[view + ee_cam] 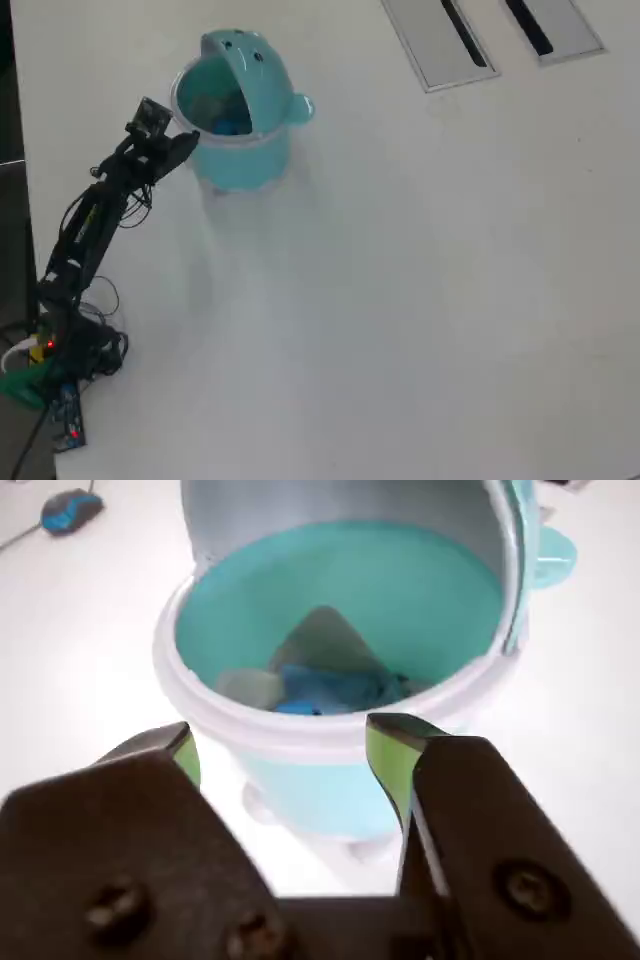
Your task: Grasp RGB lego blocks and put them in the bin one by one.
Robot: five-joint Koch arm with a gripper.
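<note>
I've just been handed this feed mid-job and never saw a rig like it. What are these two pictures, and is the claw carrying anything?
The overhead view looks down at a slant on a white table. The thin black jointed robot arm reaches toward a round light-teal plastic bin with its flip lid open. Two grey slotted panels are set into the table's far edge.

The wrist view comes from a camera riding on the arm, so the black claw with green-tipped fingers fills the bottom. It is open and holds nothing, sitting just before the bin's rim. Inside the bin lies something blue; it is too blurred to identify further.
</note>
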